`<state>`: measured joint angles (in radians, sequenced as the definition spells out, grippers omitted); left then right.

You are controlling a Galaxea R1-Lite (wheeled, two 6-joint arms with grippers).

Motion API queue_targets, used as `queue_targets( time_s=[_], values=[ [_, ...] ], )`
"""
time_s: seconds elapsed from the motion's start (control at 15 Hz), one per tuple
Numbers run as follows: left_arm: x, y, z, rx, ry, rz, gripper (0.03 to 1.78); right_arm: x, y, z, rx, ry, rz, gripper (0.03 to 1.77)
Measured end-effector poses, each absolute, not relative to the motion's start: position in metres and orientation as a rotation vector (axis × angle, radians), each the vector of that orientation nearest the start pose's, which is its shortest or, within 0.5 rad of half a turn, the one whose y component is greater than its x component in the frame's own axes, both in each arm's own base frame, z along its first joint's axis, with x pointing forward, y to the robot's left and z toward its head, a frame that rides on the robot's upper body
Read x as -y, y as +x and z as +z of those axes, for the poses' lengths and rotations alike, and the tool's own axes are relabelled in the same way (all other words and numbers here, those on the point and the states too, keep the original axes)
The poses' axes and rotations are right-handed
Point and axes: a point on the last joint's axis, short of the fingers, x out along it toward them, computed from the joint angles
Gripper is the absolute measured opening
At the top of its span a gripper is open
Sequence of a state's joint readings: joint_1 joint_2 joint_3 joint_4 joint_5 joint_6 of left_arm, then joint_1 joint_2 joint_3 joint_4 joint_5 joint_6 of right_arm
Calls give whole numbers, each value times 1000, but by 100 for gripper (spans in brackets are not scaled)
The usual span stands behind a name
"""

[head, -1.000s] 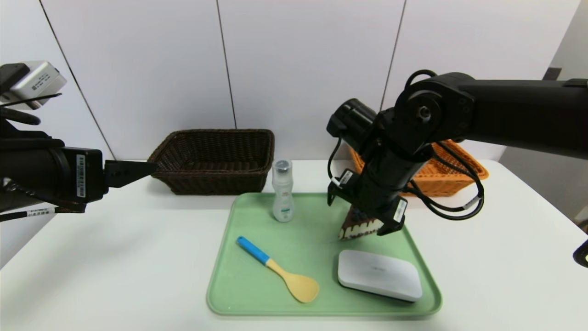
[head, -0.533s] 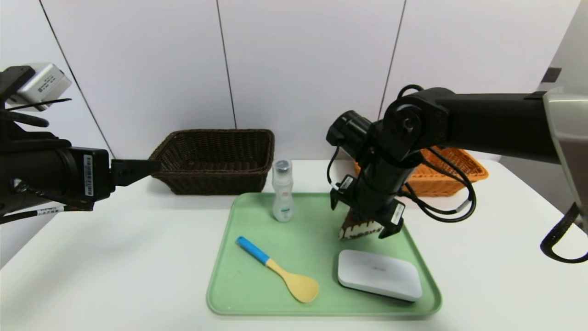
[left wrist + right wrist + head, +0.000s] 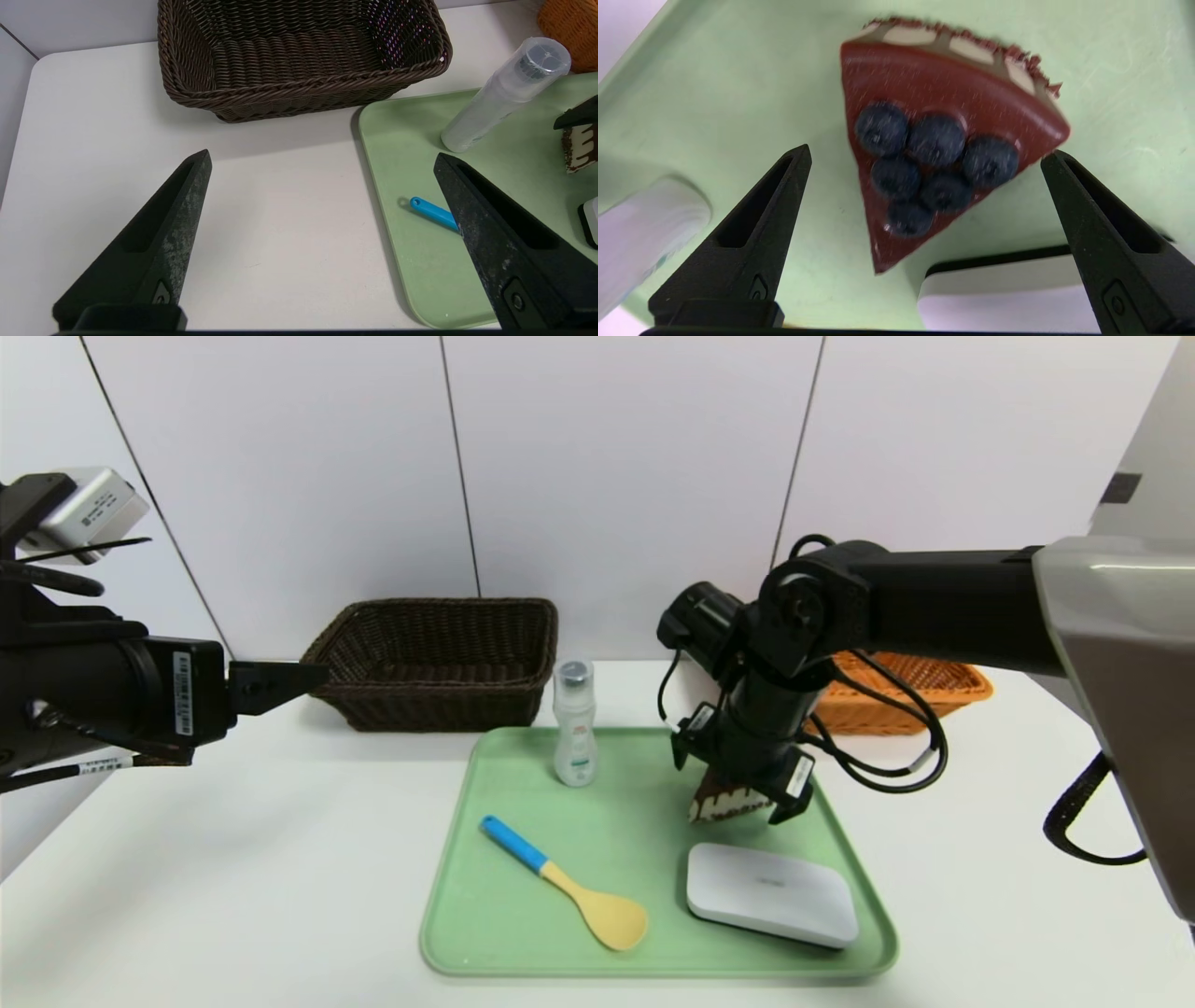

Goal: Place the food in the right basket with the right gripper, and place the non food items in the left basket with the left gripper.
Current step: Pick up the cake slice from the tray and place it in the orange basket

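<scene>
The cake slice [image 3: 724, 803] with its blueberry top [image 3: 934, 140] stands on the green tray [image 3: 467, 896]. My right gripper [image 3: 728, 793] hangs open right over it, one finger on each side [image 3: 927, 153], not touching it. The bottle [image 3: 574, 723], the blue-handled yellow spoon [image 3: 569, 887] and the flat white box [image 3: 770, 894] also rest on the tray. My left gripper [image 3: 280, 683] is held open over bare table [image 3: 321, 156] left of the tray, in front of the dark brown basket [image 3: 439, 658]. The orange basket [image 3: 943, 686] sits behind the right arm, partly hidden.
The white box [image 3: 1008, 298] lies close beside the cake's pointed end. The bottle [image 3: 504, 93] stands at the tray's back edge near the dark basket [image 3: 299, 88]. White table surrounds the tray, and a white wall runs behind the baskets.
My right arm has come down, bringing the open gripper lower around the cake. The left gripper has edged slightly to the right. The objects have not moved.
</scene>
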<state>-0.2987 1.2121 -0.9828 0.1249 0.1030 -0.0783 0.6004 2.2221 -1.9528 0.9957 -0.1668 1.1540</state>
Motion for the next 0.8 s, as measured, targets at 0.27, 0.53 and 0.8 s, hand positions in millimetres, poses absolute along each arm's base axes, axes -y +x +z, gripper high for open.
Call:
queue_targets(
  time_s=[0.27, 0.53, 0.8],
  values=[
    [50, 171, 279, -357, -8, -179, 169, -225, 338, 160, -1180, 508, -351, 170],
    [50, 171, 279, -358, -11, -180, 169, -225, 340, 155, -1170, 488, -369, 131],
    [51, 172, 278, -359, -12, -182, 169, -225, 341, 153, -1173, 480, -368, 86]
  ],
)
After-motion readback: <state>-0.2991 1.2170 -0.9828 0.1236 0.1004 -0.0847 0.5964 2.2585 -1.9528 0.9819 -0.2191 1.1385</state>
